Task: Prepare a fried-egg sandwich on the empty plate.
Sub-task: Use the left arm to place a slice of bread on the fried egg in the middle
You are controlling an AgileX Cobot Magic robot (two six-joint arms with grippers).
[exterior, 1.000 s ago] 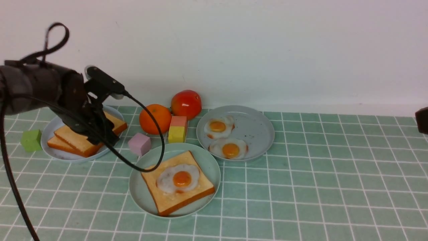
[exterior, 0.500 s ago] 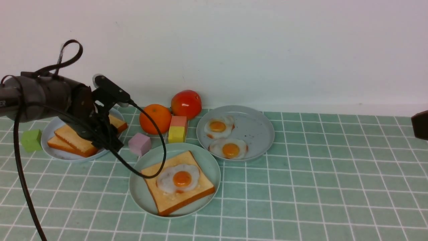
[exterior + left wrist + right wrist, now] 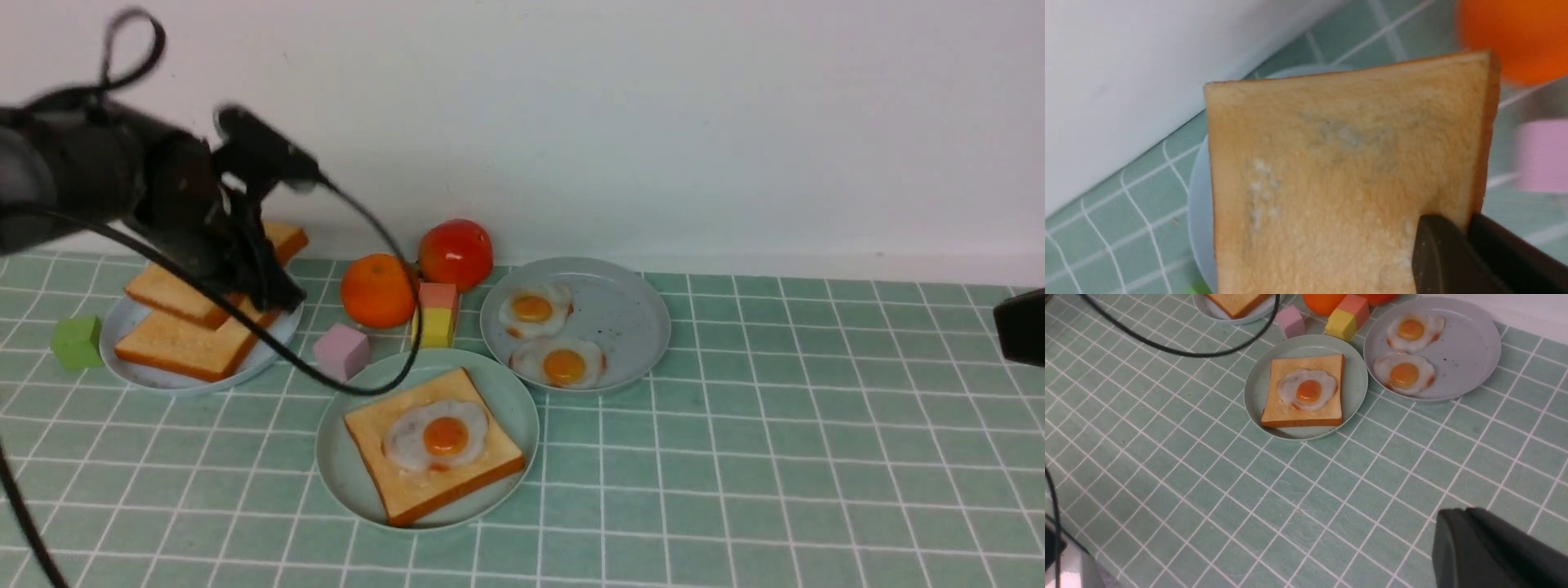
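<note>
Lifted now: top slice (image 3: 175, 296) is up off the far-left plate (image 3: 155, 382), with the left claw (image 3: 1466, 241) gone from open to clamped on one edge. Mint plate (image 3: 343, 457), near centre, holds base slice (image 3: 408, 490) plus egg (image 3: 445, 435). With an edge-only grip, it could droop, slip out mid-carry, or shove the egg. Right claw (image 3: 1016, 327), far right, is closed up.

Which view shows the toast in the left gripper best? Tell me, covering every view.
Left wrist view: the held toast slice fills the frame, its edge pinched in the left gripper. The front view shows it raised above its plate, partly behind that gripper. The right wrist view crops it out.
</note>
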